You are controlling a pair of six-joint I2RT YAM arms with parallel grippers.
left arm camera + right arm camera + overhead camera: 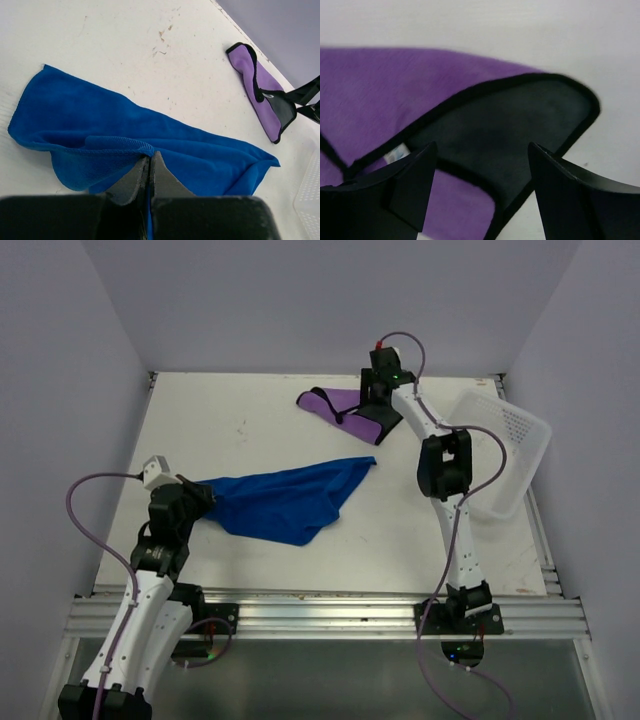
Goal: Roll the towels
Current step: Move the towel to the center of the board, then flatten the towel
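The royal blue towel (285,502) lies crumpled and partly folded near the table's front left, and it fills the lower half of the left wrist view (100,120). My left gripper (148,159) is shut on a hemmed edge of the blue towel, at the towel's left end (205,498). The smaller purple towel (335,403) with its black section (510,130) and dark trim lies at the back middle. My right gripper (482,155) hovers just over that black section with its jaws wide open, holding nothing. In the top view it is at the purple towel's right end (378,405).
A white perforated plastic basket (505,445) stands tilted at the table's right edge, close behind the right arm's elbow. Lavender walls enclose the table on three sides. An aluminium rail runs along the near edge by the arm bases.
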